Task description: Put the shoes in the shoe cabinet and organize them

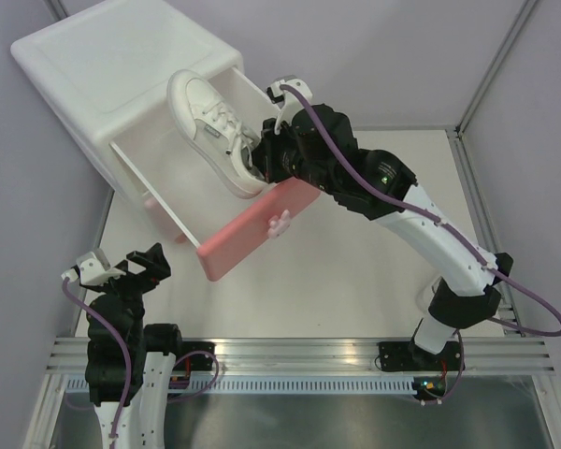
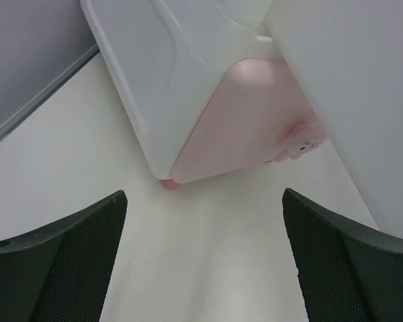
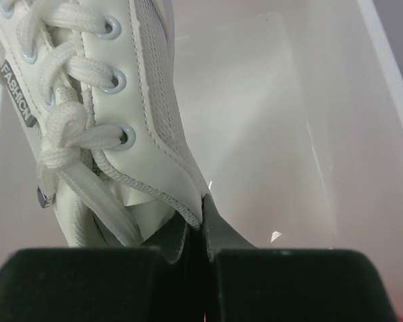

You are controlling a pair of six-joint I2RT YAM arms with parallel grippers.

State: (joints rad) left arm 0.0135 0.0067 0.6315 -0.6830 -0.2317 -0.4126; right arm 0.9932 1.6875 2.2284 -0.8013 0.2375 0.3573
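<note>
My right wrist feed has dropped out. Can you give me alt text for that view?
The right gripper is shut on the edge of a white sneaker's upper, holding it over the inside of an open white drawer. The sneaker fills the left of the view, showing knotted laces and a side label reading FASHION.

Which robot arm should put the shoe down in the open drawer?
The right arm: its jaws pinch the sneaker at the heel, right over the open drawer. The left arm sits back near its base, jaws open and empty.
</note>
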